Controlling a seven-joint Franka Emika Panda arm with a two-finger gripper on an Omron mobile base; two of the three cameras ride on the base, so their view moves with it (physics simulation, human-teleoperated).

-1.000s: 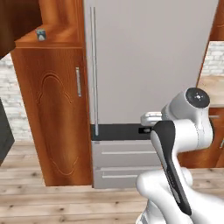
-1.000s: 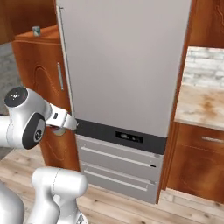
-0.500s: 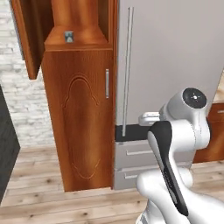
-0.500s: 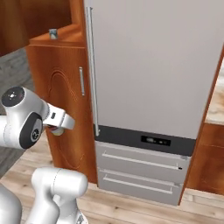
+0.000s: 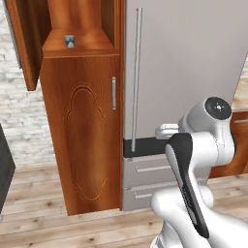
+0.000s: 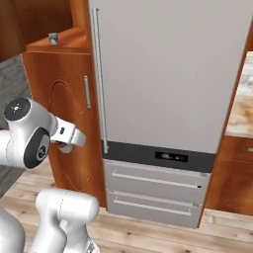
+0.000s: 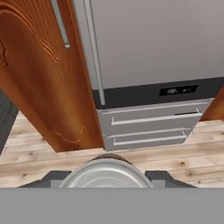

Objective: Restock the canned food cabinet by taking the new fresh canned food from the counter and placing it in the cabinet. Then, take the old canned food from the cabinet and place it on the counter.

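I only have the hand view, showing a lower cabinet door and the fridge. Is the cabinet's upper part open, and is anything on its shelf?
Observer: Yes. In the left base view the upper door of the canned food cabinet is swung open to the left. The old canned food stands on the shelf above the lower door.
Operator: Thank you. Where does the claw, with the new can in it, sit relative to that cabinet?
Observer: In the right base view the claw is in front of the lower door, below its short handle and well under the shelf.
Operator: And where is the counter?
Observer: The counter lies to the right of the fridge.
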